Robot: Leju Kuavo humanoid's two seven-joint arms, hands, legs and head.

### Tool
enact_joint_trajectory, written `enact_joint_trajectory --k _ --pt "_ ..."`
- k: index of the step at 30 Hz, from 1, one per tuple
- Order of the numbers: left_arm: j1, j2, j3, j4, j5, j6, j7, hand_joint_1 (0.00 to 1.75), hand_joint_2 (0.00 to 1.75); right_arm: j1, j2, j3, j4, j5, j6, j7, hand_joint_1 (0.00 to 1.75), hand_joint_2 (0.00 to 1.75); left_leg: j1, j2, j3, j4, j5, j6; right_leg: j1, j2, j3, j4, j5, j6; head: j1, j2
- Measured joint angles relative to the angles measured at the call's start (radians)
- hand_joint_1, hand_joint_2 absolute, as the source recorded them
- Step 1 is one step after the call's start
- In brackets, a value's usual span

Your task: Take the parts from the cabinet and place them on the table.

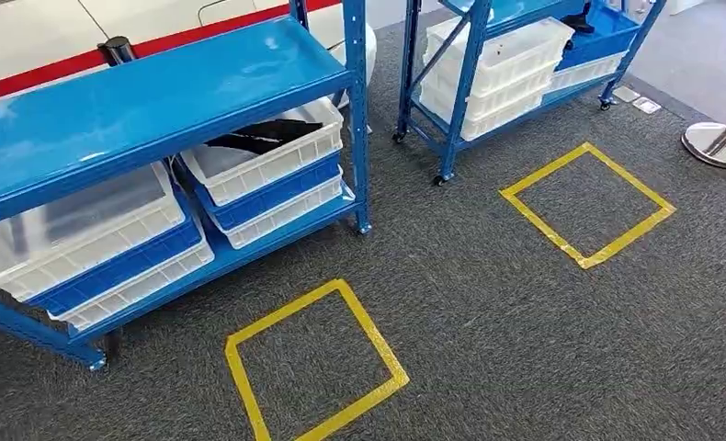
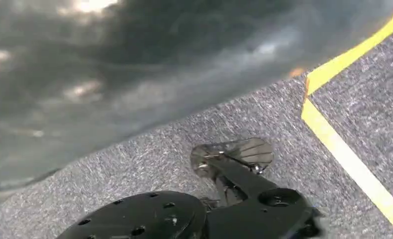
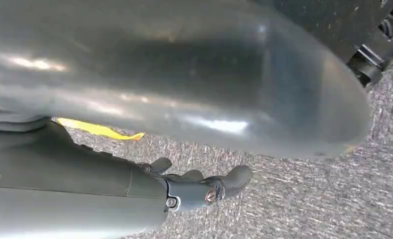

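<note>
- On the nearer blue shelving unit (image 1: 148, 101), black parts (image 1: 263, 138) lie in the top white bin (image 1: 277, 156) of a stack of white and blue bins on the lower shelf.
- Their long axis runs roughly along the shelf front, side to side in the head view.
- A second blue unit (image 1: 470, 83), farther right, holds more white bins and another dark part (image 1: 580, 18).
- Yellow tape squares (image 1: 313, 367) mark the grey carpet in front of each unit.
- The right hand (image 3: 204, 189) hangs over the carpet, fingers (image 3: 237, 178) loosely curled and holding nothing.
- The left wrist view looks down at carpet and tape; whether the left hand's fingers are open cannot be told.
- The parts lie ahead and to the left, probably favouring the left arm.
- No writing or labels can be read.
</note>
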Motion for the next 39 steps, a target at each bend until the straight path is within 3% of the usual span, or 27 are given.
enact_joint_trajectory --k 1,2,3,4,5,7,8,10,11,12,13,15,16,18,20,23,25,26,27,28,29,32,33,34,37,38,39 --pt "0.000 0.003 0.000 0.000 0.000 0.000 0.000 0.00 0.00 0.001 0.004 0.000 0.000 0.001 0.000 -0.001 0.00 0.00 -0.012 0.004 0.030 -0.068 0.020 0.018 -0.003 0.000 -0.007 -0.002 -0.006 0.001 0.001 0.000" --pt "-0.001 0.003 0.000 0.000 -0.001 0.000 0.001 0.00 0.00 -0.002 0.005 0.000 0.001 0.003 0.000 -0.001 0.00 0.00 -0.017 0.012 0.044 -0.083 -0.001 0.024 0.012 -0.001 -0.004 0.000 -0.013 0.010 0.004 0.000" --pt "-0.003 0.003 0.000 -0.001 -0.001 0.001 0.001 0.00 0.00 -0.002 0.005 0.000 0.001 0.003 0.000 -0.001 0.00 0.00 -0.022 0.010 0.042 -0.087 -0.004 0.019 0.001 -0.002 -0.006 -0.004 -0.015 0.014 0.001 0.000" --pt "-0.001 0.003 0.000 -0.001 -0.001 0.001 0.000 0.00 0.00 -0.002 0.005 0.000 0.001 0.003 -0.002 -0.001 0.00 0.00 -0.025 0.007 0.039 -0.097 -0.005 0.021 0.001 -0.004 0.020 0.001 -0.006 0.023 0.002 0.000" --pt "-0.001 0.003 0.000 0.000 -0.001 0.001 0.000 0.00 0.00 -0.002 0.005 0.000 0.001 0.004 -0.002 -0.001 0.00 0.00 -0.026 0.004 0.046 -0.102 -0.007 0.024 0.002 -0.005 0.018 0.002 -0.002 0.031 -0.001 0.000" --pt "0.001 0.000 0.000 -0.001 -0.001 0.001 -0.002 0.00 0.00 0.001 0.005 0.000 0.001 0.005 -0.002 0.000 0.00 0.00 -0.015 -0.004 0.077 -0.119 -0.006 0.027 0.003 -0.004 0.014 0.024 -0.024 0.036 0.003 0.000" --pt "0.001 0.000 0.000 -0.001 0.000 0.003 -0.003 0.00 0.00 -0.004 0.005 0.000 0.001 0.005 -0.003 0.000 0.00 0.00 -0.013 -0.005 0.081 -0.119 -0.007 0.030 0.003 -0.002 -0.014 0.072 -0.045 0.035 0.004 0.000" --pt "-0.002 0.000 0.000 -0.001 0.000 0.003 -0.003 0.00 0.00 -0.008 0.004 0.000 0.001 0.006 -0.003 0.000 0.00 0.00 -0.013 -0.007 0.081 -0.119 -0.014 0.033 0.001 -0.001 -0.111 0.221 -0.102 0.025 0.008 0.000" --pt "-0.002 0.000 0.000 -0.001 0.000 0.003 -0.004 0.00 0.00 -0.007 0.003 0.000 0.001 0.006 -0.003 0.000 0.00 0.00 -0.013 -0.008 0.083 -0.119 -0.019 0.033 0.001 0.000 -0.156 0.281 -0.115 0.031 0.011 0.000" --pt "-0.002 0.000 0.000 -0.001 0.000 0.003 -0.004 0.00 0.00 -0.005 0.002 0.000 0.001 0.006 -0.003 0.000 0.00 0.00 -0.013 -0.010 0.086 -0.119 -0.022 0.032 0.000 0.000 -0.175 0.294 -0.112 0.036 0.010 0.000" --pt "-0.002 0.000 0.000 0.000 0.000 0.003 -0.004 0.00 0.00 -0.001 0.000 0.000 0.001 0.006 -0.003 0.000 0.00 0.00 -0.013 -0.014 0.094 -0.119 -0.027 0.030 -0.001 0.000 -0.174 0.262 -0.087 0.049 0.010 0.000" --pt "-0.001 -0.003 0.000 0.000 0.000 0.003 -0.004 0.00 0.00 0.001 -0.003 0.000 0.001 0.006 -0.004 0.000 0.00 0.00 -0.011 -0.018 0.112 -0.119 -0.039 0.022 -0.005 -0.001 -0.115 0.091 0.014 0.075 0.010 0.000" --pt "-0.001 -0.004 0.000 0.000 0.000 0.003 -0.004 0.00 0.00 0.001 -0.003 0.000 0.001 0.006 -0.004 0.000 0.00 0.00 -0.011 -0.018 0.115 -0.119 -0.044 0.017 -0.007 -0.001 -0.088 0.010 0.059 0.080 0.013 0.000" --pt "-0.003 -0.005 0.000 0.000 0.000 0.003 -0.003 0.00 0.00 -0.003 -0.002 0.000 0.002 0.006 -0.004 0.000 0.00 0.00 -0.016 -0.018 0.115 -0.117 -0.052 0.006 0.002 -0.001 -0.090 -0.001 0.037 0.032 0.013 0.000" --pt "-0.002 -0.005 0.000 0.000 0.000 0.003 -0.003 0.00 0.00 -0.001 -0.002 0.000 0.002 0.006 -0.004 0.001 0.00 0.00 -0.016 -0.018 0.123 -0.111 -0.050 -0.004 0.002 0.000 -0.089 -0.004 0.054 0.015 0.011 0.000" --pt "-0.002 -0.003 0.000 0.000 0.000 0.003 -0.003 0.00 0.00 0.002 -0.002 0.000 0.002 0.006 -0.004 0.001 0.00 0.00 -0.014 -0.010 0.097 -0.043 -0.090 -0.019 -0.013 0.000 -0.051 -0.009 0.049 0.002 0.006 0.000" --pt "-0.004 -0.004 0.000 0.000 0.000 0.003 -0.003 0.00 0.00 0.001 0.000 0.000 0.002 0.006 -0.004 0.001 0.00 0.00 -0.008 -0.006 0.030 0.079 -0.134 -0.027 -0.013 0.000 -0.043 -0.009 0.044 -0.005 0.003 0.000" --pt "-0.004 -0.004 0.000 0.000 0.000 0.003 -0.003 0.00 0.00 0.001 0.000 0.000 0.002 0.006 -0.004 0.001 0.00 0.00 -0.007 -0.006 0.019 0.099 -0.141 -0.028 -0.013 0.000 -0.042 -0.009 0.043 -0.007 0.003 0.000" --pt "-0.003 -0.005 0.000 0.000 -0.001 0.003 -0.003 0.00 0.00 0.001 -0.001 0.000 0.002 0.006 -0.003 0.001 0.00 0.00 -0.005 -0.004 -0.025 0.165 -0.164 -0.033 -0.012 0.000 -0.039 -0.009 0.039 -0.010 0.003 0.000" --pt "-0.001 -0.005 0.000 0.000 -0.001 0.003 -0.003 0.00 0.00 0.002 -0.003 0.000 0.002 0.006 -0.003 0.001 0.00 0.00 -0.001 -0.004 -0.059 0.198 -0.162 -0.037 -0.012 0.001 -0.032 -0.009 0.033 -0.010 0.001 0.000" --pt "-0.001 -0.005 0.000 0.000 -0.001 0.003 -0.003 0.00 0.00 0.003 -0.004 0.000 0.002 0.006 -0.004 0.001 0.00 0.00 0.002 -0.004 -0.062 0.181 -0.140 -0.038 -0.013 0.003 -0.024 -0.009 0.027 -0.008 0.003 0.000" --pt "0.000 -0.004 0.000 0.000 -0.001 0.003 -0.004 0.00 0.00 0.005 -0.001 0.000 0.002 0.012 -0.006 -0.007 0.00 0.00 0.008 0.001 0.019 -0.046 0.021 -0.038 -0.018 0.006 0.009 -0.009 0.005 0.004 0.001 0.000" --pt "0.001 -0.004 0.000 0.000 -0.001 0.002 -0.003 0.00 0.00 0.005 -0.001 0.000 0.002 0.011 -0.007 -0.008 0.00 0.00 0.006 0.002 0.033 -0.078 0.010 -0.040 -0.014 0.006 0.012 -0.010 -0.002 0.012 0.000 0.000" --pt "-0.002 -0.005 0.000 0.000 -0.001 0.000 -0.005 0.00 0.00 0.002 -0.001 0.000 0.002 0.011 -0.009 -0.009 0.00 0.00 -0.002 0.006 0.033 -0.089 -0.039 -0.032 -0.010 0.005 0.011 -0.008 -0.007 0.020 -0.009 0.000" --pt "0.002 -0.006 0.000 0.000 0.000 0.000 -0.004 0.00 0.00 -0.003 0.000 0.000 0.002 0.011 -0.010 -0.010 0.00 0.00 -0.006 0.003 0.041 -0.089 -0.011 -0.012 -0.009 0.002 0.014 -0.017 -0.021 0.040 -0.001 0.000" --pt "0.002 -0.009 0.000 0.000 -0.001 0.000 -0.004 0.00 0.00 -0.002 -0.001 0.000 0.002 0.011 -0.011 -0.010 0.00 0.00 0.004 0.003 0.055 -0.099 -0.007 -0.005 -0.010 0.001 0.018 -0.008 -0.028 0.046 -0.003 0.000" --pt "0.001 -0.009 0.000 0.000 -0.001 0.000 -0.005 0.00 0.00 -0.002 -0.002 0.000 0.002 0.011 -0.011 -0.011 0.00 0.00 0.000 0.004 0.060 -0.101 -0.008 0.000 -0.006 0.001 0.002 0.028 -0.042 0.044 0.004 0.000"
